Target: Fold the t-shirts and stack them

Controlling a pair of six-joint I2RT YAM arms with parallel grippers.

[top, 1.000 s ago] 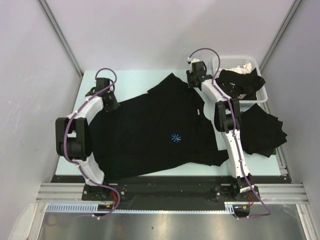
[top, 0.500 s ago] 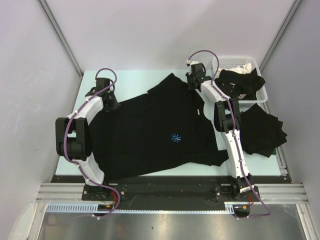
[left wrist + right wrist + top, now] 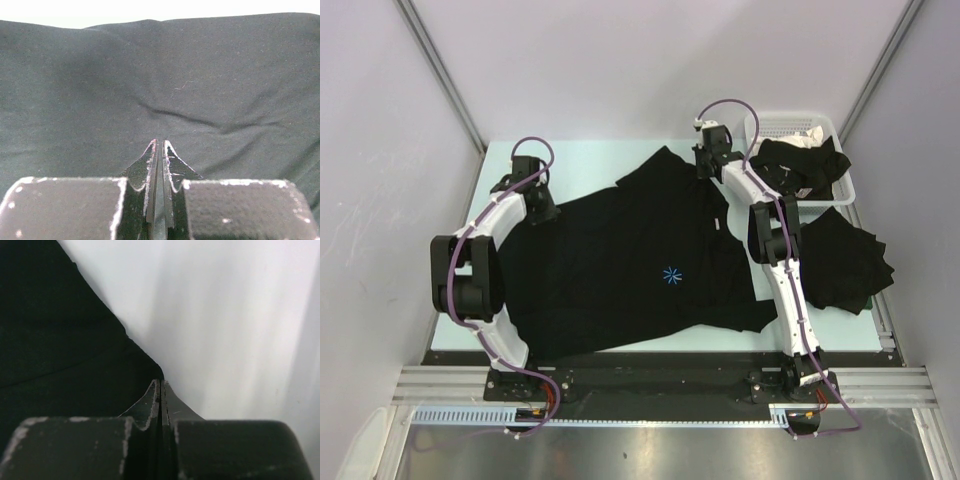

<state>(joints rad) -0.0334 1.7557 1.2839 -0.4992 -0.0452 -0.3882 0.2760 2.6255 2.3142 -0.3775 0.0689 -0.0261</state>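
A black t-shirt [image 3: 620, 270] with a light-blue starburst [image 3: 671, 276] lies spread flat across the table. My left gripper [image 3: 537, 207] sits low at its left edge. In the left wrist view it [image 3: 160, 141] is shut and empty above the t-shirt [image 3: 175, 75], and creases run across the cloth beyond its tips. My right gripper [image 3: 703, 168] is at the shirt's far right corner. Its jaws [image 3: 160, 381] are shut right on the edge of the t-shirt [image 3: 60, 340], with bare table beyond. More black t-shirts lie as a pile [image 3: 845, 262] at the right.
A white slotted basket [image 3: 790, 118] stands at the back right corner, holding a black garment [image 3: 800, 160] and something white. Grey walls close in the table on the left, back and right. The arm bases line the near edge.
My right gripper's jaws have closed at the shirt's far edge, and its wrist has shifted slightly. The left arm and the shirt have stayed still.
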